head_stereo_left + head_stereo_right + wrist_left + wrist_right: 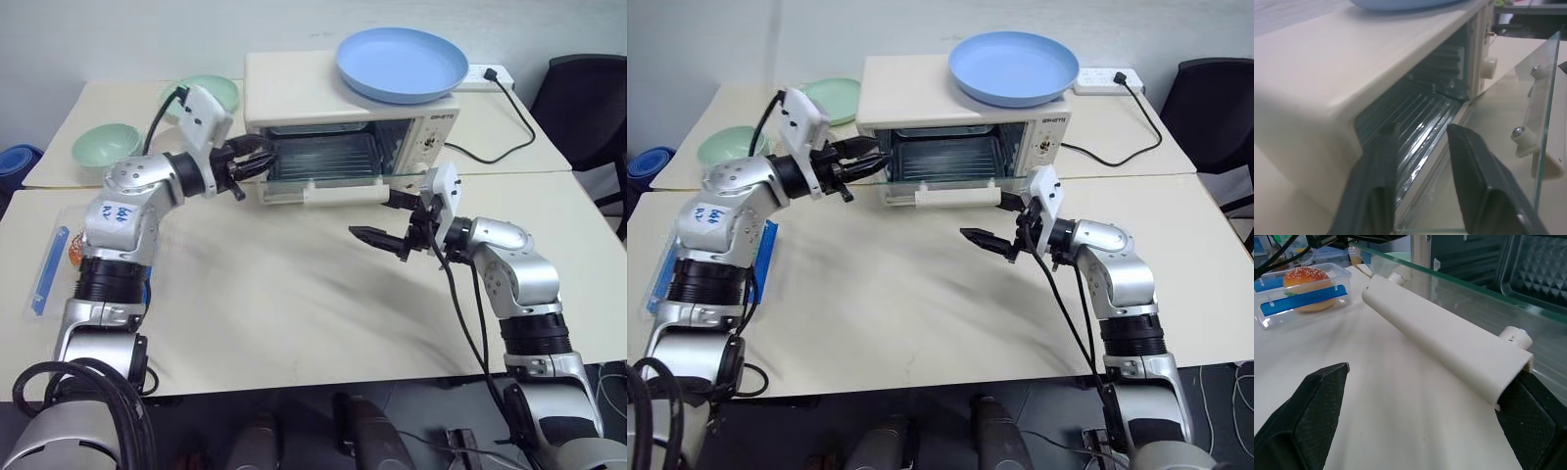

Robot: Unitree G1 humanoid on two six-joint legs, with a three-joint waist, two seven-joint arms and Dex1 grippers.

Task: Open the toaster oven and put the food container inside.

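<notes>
Left gripper [257, 157] reaching at toaster oven [294, 93] mouth, fingers slightly apart, empty | right gripper [1004, 223] spread wide beside door handle [1444, 346], steadying lowered door | food container [1300, 291] waiting on table [294, 294], awaiting pickup

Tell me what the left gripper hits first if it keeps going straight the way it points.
Probably the toaster oven: the left gripper aims into its open mouth, so the ribbed interior lies in line, though depth is unclear.

blue plate [402, 65], green bowls [106, 144], power strip [487, 73]
</notes>
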